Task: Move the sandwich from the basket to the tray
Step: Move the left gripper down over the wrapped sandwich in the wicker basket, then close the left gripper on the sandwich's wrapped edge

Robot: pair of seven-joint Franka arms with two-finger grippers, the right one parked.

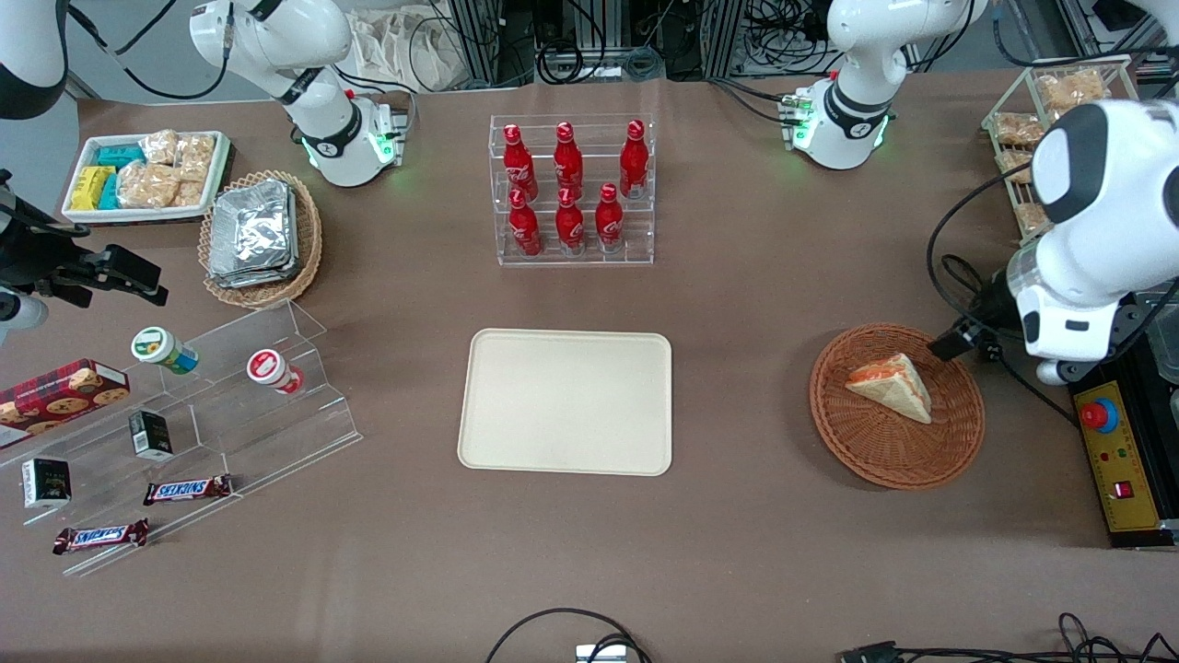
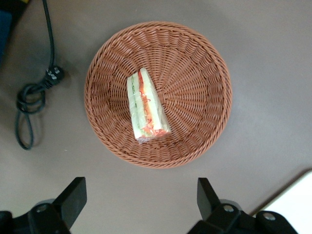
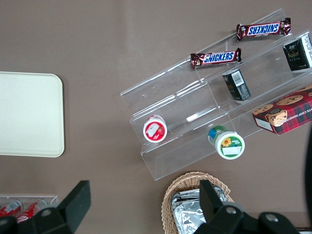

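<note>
The sandwich (image 1: 892,386) is a pale triangular wedge with orange and green filling, lying in the round reddish-brown wicker basket (image 1: 958,442) toward the working arm's end of the table. The left wrist view shows the sandwich (image 2: 146,106) on its side in the middle of the basket (image 2: 204,63). My left gripper (image 2: 140,197) is open and empty, high above the table just off the basket's rim; in the front view the gripper (image 1: 963,343) hangs over the basket's edge. The cream-beige tray (image 1: 566,442) lies empty mid-table, and a corner of the tray (image 2: 295,202) shows in the wrist view.
A clear rack of red bottles (image 1: 571,189) stands farther from the front camera than the tray. A yellow control box (image 1: 1114,456) and a wire snack rack (image 1: 1032,129) flank the working arm. A black cable (image 2: 34,92) lies beside the basket. Acrylic shelves (image 1: 212,414) sit toward the parked arm's end.
</note>
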